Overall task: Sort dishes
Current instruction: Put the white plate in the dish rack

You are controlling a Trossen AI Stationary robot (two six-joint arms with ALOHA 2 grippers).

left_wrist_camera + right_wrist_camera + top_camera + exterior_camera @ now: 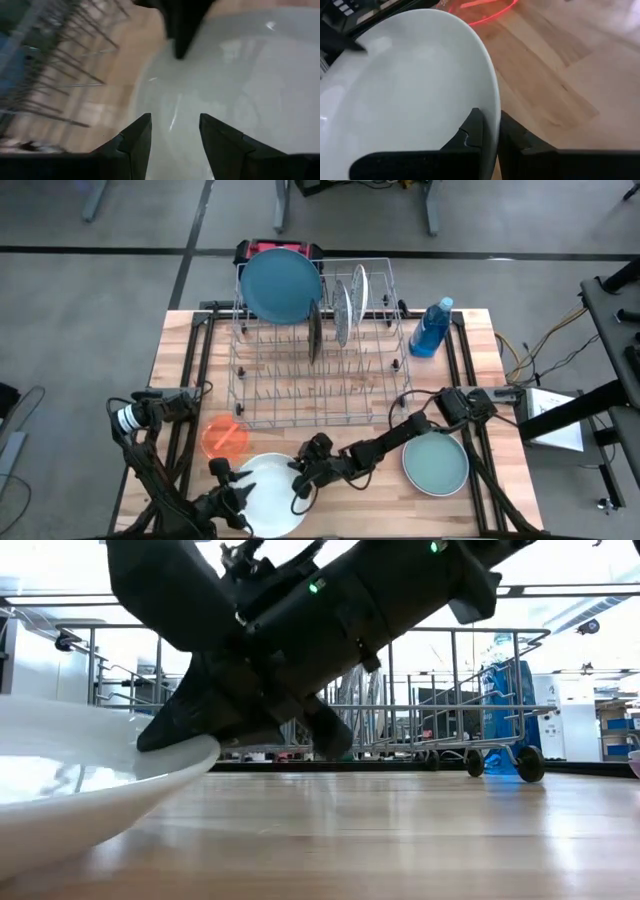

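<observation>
Right gripper (489, 131) pinches rim of white plate (268, 492) at front of surface (360, 510), beside small orange plate (225, 437). Left gripper (175, 132) spread, hovering over the same plate's opposite side.

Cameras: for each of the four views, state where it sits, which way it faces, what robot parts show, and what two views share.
High view: overhead, facing down at a slant on the wooden table; both dark arms show.
Low view: at tabletop height, facing level across toward the wire dish rack; the right arm fills it.
Left wrist view: on the left arm, looking past the open left claw over the round white plate.
Right wrist view: on the right arm; the right claw is shut on that plate's rim.
Shared: both wrist views show the white plate.
</observation>
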